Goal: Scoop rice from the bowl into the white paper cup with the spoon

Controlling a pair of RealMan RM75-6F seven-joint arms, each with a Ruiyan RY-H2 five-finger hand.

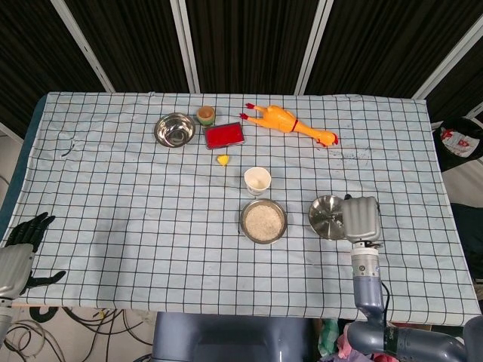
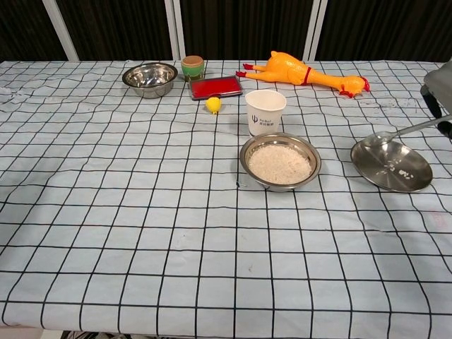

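The steel bowl of rice sits mid-table, with the white paper cup upright just behind it. My right hand is at the right side of a flat steel plate and holds the spoon by its handle. The spoon's bowl hovers over the plate's far rim, and a few rice grains lie on the plate. In the chest view only a sliver of that hand shows at the right edge. My left hand hangs off the table's near-left corner, fingers spread, holding nothing.
Along the back stand an empty steel bowl, a small green-and-orange cup, a red box and a small yellow object. A rubber chicken lies behind the cup.
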